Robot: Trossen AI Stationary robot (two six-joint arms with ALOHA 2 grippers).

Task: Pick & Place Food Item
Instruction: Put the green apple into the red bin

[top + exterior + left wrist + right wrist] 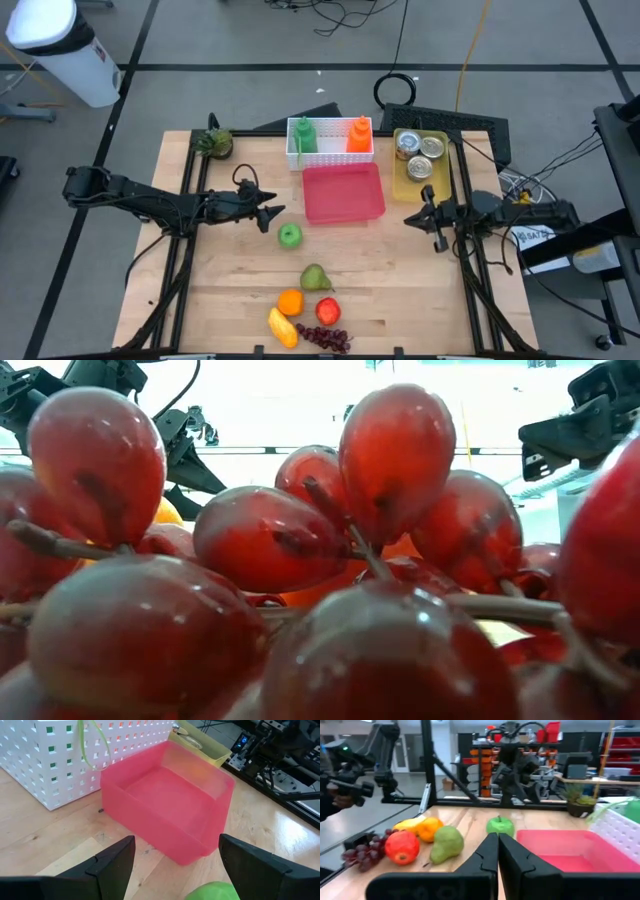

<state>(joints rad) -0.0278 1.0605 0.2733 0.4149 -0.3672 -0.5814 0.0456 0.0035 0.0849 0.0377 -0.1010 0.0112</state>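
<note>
Pink plastic marks the centre of the table: a shallow pink tray (pixel 343 193) sits on the wooden table (pixel 230 290), and everything else is placed around it; a green apple (pixel 289 236) lies just off the tray's near-left corner, resting on the wood and touching nothing; the left gripper (pixel 272 217) hangs just beside the apple to its left and slightly behind it, its two fingers spread moderately apart and holding nothing, with the apple's top showing between and below them in the left wrist view; the right gripper (pixel 437 219) waits to the right of the tray, near the table's edge, fingers pressed together and empty; behind the tray stands a white perforated basket (pixel 330 141) holding a green bottle (pixel 304 135) and an orange bottle (pixel 359 134); to the tray's back right is a yellow tray (pixel 421 161) with tin cans (pixel 420 156); a small potted plant (pixel 214 143) stands well to the back left; nearer the table's front edge than the apple lie a pear (pixel 316 278), an orange (pixel 290 301), a red apple (pixel 328 311), a yellow fruit (pixel 282 327) and a bunch of red grapes (pixel 326 338); the grapes fill the low view.
</note>
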